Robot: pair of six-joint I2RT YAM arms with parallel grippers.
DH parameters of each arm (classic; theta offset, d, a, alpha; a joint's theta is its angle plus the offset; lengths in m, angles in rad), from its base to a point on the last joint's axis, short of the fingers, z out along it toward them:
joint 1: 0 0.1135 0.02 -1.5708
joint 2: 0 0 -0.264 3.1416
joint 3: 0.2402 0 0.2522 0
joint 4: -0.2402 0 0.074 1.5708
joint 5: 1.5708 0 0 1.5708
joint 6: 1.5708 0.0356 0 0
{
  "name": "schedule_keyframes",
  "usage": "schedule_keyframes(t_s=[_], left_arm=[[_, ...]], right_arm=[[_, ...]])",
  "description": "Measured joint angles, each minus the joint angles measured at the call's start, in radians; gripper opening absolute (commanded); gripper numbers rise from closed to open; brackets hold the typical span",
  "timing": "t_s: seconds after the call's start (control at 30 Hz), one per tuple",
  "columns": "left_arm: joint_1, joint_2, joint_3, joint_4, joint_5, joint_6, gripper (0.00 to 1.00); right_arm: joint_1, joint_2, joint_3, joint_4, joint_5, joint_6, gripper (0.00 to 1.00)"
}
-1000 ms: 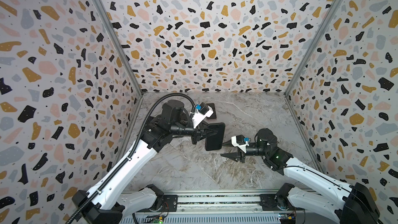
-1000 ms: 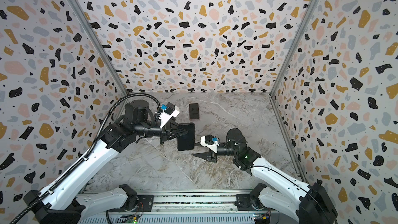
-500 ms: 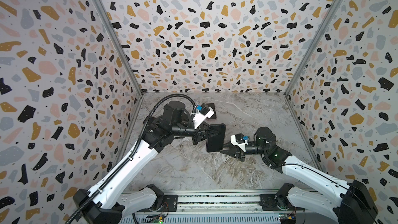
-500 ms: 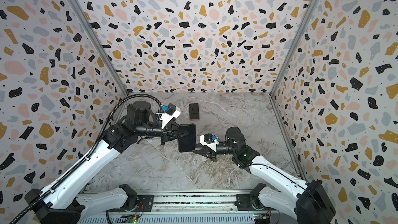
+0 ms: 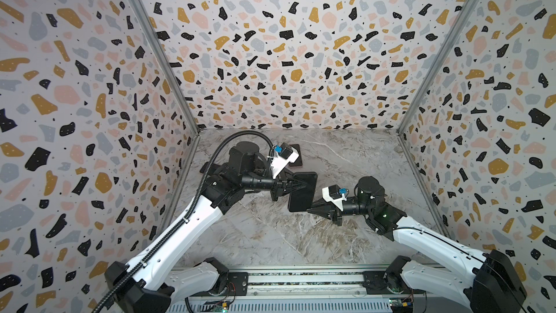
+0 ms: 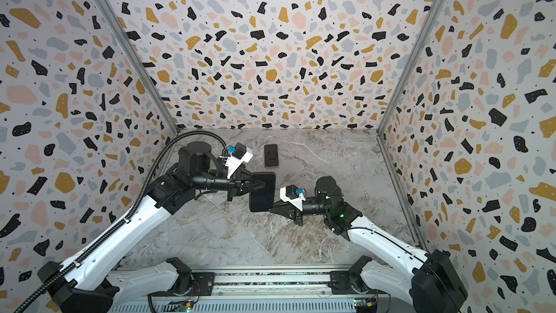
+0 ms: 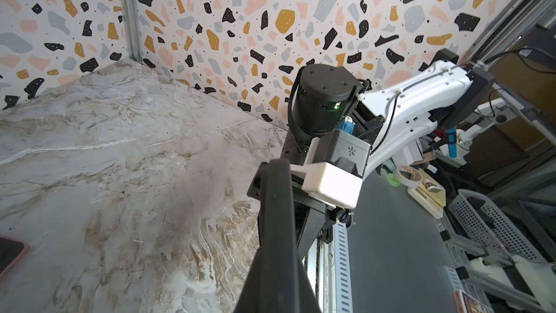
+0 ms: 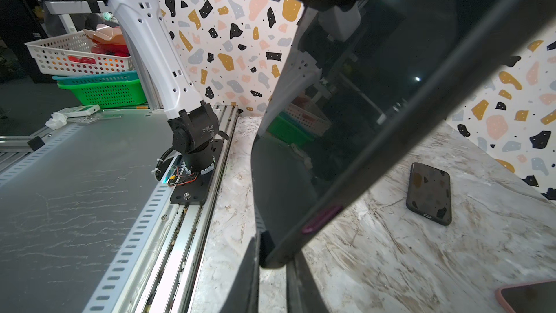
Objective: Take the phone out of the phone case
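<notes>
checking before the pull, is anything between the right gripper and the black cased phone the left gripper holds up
Nothing visible. The right gripper is at the lower corner of the black cased phone, with its fingers on either side of the edge. The left gripper holds the phone's upper part, clear of that corner.

the phone point(image 6: 262, 191) hangs in mid-air, nearly upright on its short end, dark glossy screen, snug in a black case point(image 8: 391, 146) with a magenta side button point(image 8: 322, 215).
</notes>
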Motion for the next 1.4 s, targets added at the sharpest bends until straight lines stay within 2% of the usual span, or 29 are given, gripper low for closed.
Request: schedule_keyframes(t_s=[0.17,0.33,0.6,0.73,0.9,0.97,1.2,1.4], left_arm=[[-0.003,0.076,-0.006,0.144,0.015,-0.184,0.00],[-0.016,0.146,-0.033,0.288,0.042,-0.374,0.00],[-0.028,0.128,-0.098,0.471,0.026,-0.499,0.00],[-0.028,0.116,-0.101,0.496,0.020,-0.503,0.00],[-0.008,0.099,-0.083,0.455,0.006,-0.465,0.00],[0.002,0.090,-0.072,0.435,0.004,-0.451,0.00],[0.011,0.051,-0.071,0.418,0.006,-0.421,0.00],[-0.010,0.024,-0.071,0.402,0.005,-0.358,0.00]], right_arm=[[0.026,0.000,-0.002,0.005,0.009,-0.061,0.02],[0.066,0.000,-0.009,-0.004,0.080,-0.171,0.00],[0.080,-0.009,-0.042,0.093,0.146,-0.212,0.01],[0.082,-0.057,-0.096,0.148,0.154,-0.203,0.18],[0.089,-0.157,-0.177,0.193,0.167,-0.163,0.51],[0.089,-0.183,-0.195,0.203,0.180,-0.131,0.60],[0.036,-0.195,-0.190,0.206,0.196,0.064,0.61],[0.002,-0.093,-0.079,0.204,0.119,0.223,0.57]])
